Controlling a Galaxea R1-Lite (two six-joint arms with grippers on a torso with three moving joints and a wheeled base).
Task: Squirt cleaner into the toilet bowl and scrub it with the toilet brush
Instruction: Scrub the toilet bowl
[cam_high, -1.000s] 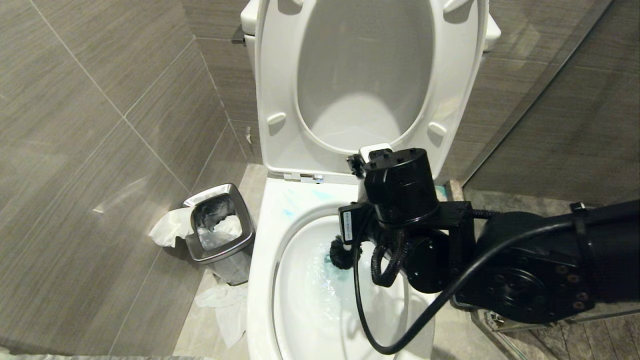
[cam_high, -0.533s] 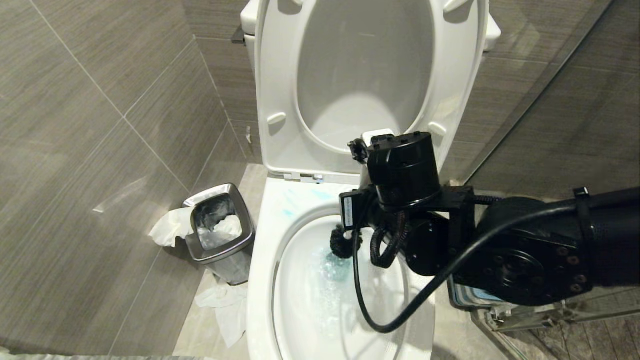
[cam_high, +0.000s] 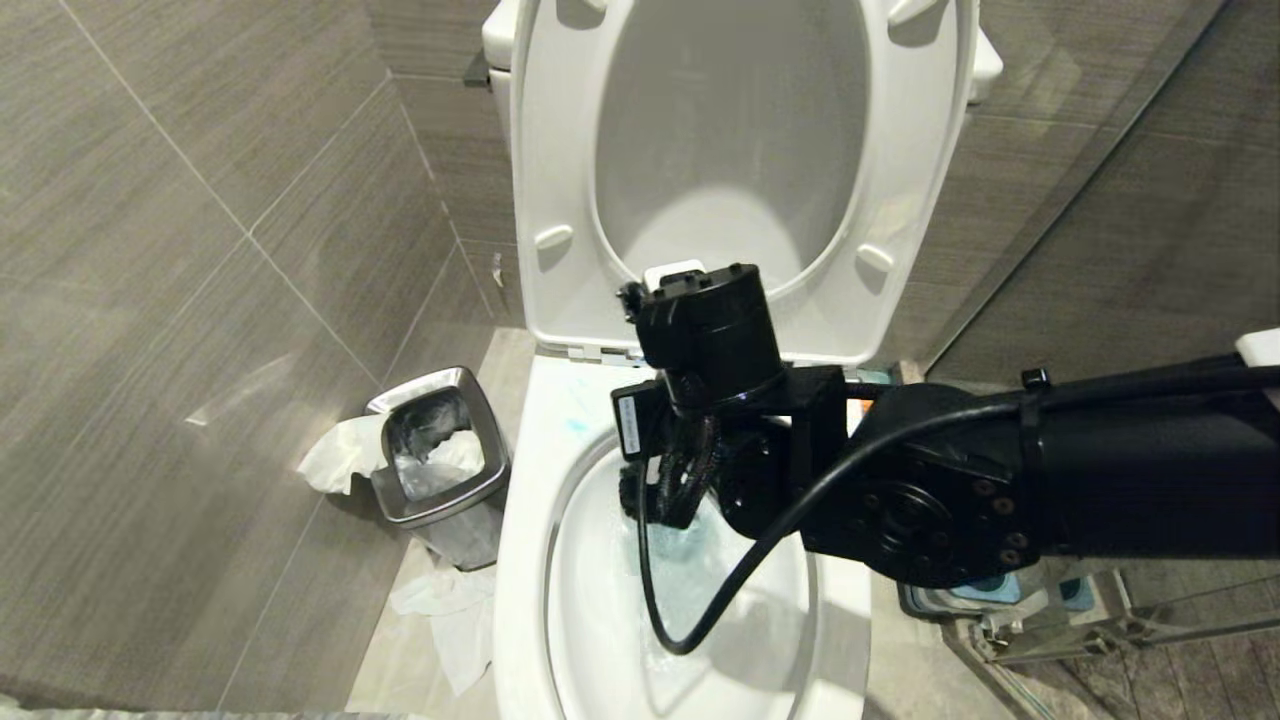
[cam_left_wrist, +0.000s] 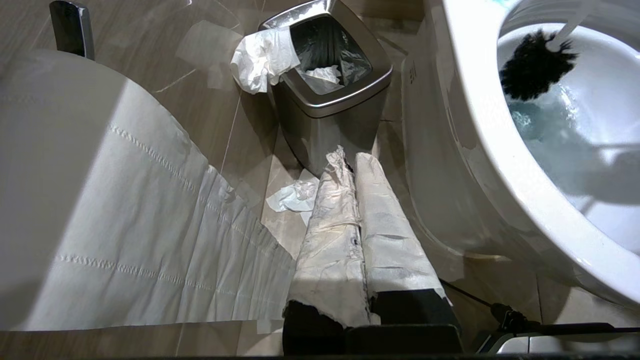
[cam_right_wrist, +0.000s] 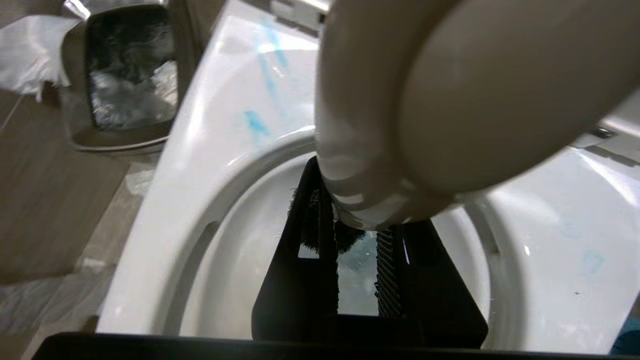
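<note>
The right pincer has swung toward the left side of the toilet bowl since a second ago, clamped narrowly on the toilet brush, whose black head sits in bluish cleaner. The left pincer hangs shut near the floor.

The toilet bowl stands in the middle, with its seat and lid tipped up behind it. The waste bin sits on the floor just left of the bowl, with paper lying in front of it. The toilet brush is down inside the bowl, near the back. The right arm reaches in from the right, over the bowl.
</note>
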